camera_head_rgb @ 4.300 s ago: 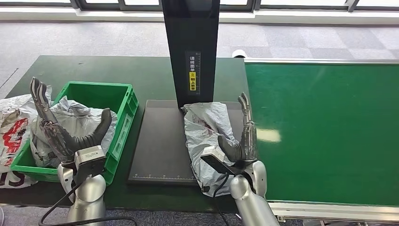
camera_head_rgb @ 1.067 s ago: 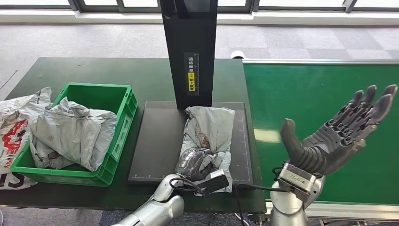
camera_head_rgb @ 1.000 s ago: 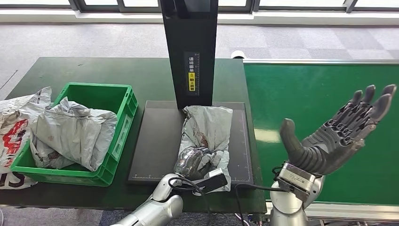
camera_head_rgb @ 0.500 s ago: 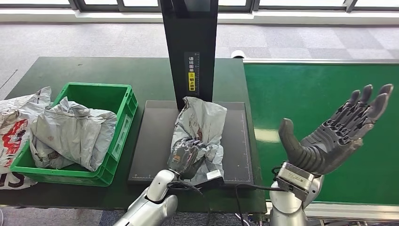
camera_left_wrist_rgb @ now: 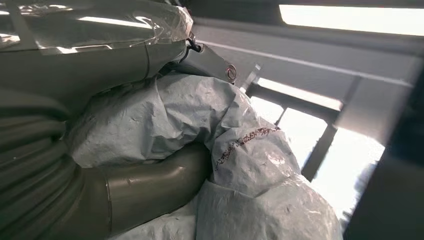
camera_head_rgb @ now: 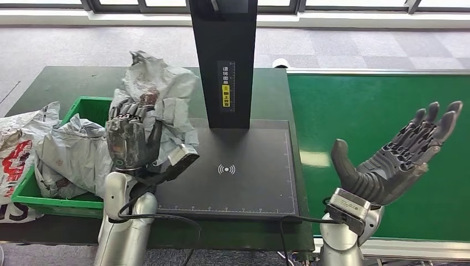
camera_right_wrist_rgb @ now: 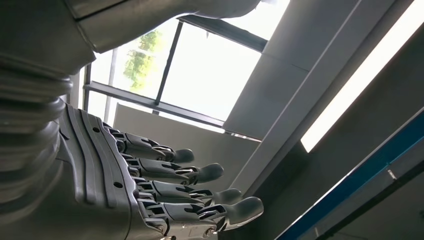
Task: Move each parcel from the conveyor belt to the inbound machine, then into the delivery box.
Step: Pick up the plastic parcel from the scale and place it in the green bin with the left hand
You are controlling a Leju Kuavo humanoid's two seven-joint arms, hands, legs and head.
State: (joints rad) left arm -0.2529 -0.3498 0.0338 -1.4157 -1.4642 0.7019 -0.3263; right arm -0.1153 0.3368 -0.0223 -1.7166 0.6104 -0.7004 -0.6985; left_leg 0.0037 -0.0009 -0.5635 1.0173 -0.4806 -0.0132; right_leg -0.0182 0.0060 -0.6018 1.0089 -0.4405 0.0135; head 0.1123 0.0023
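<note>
Left robot hand point(camera_head_rgb: 131, 141) has lifted the parcel point(camera_head_rgb: 158, 94) over the crate point(camera_head_rgb: 145, 111).

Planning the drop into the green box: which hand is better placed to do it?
The left hand. It already grips the grey parcel, lifted beside the green box on its own side. The right hand is open and empty, raised over the conveyor belt, far from the box.

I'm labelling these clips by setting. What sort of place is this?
Probably a parcel-sorting station, perhaps a test setup in an office building. A flat green conveyor belt adjoins a black scanning machine with an upright column; a green plastic crate holds crumpled grey mailer bags, and the left hand grips another.
</note>
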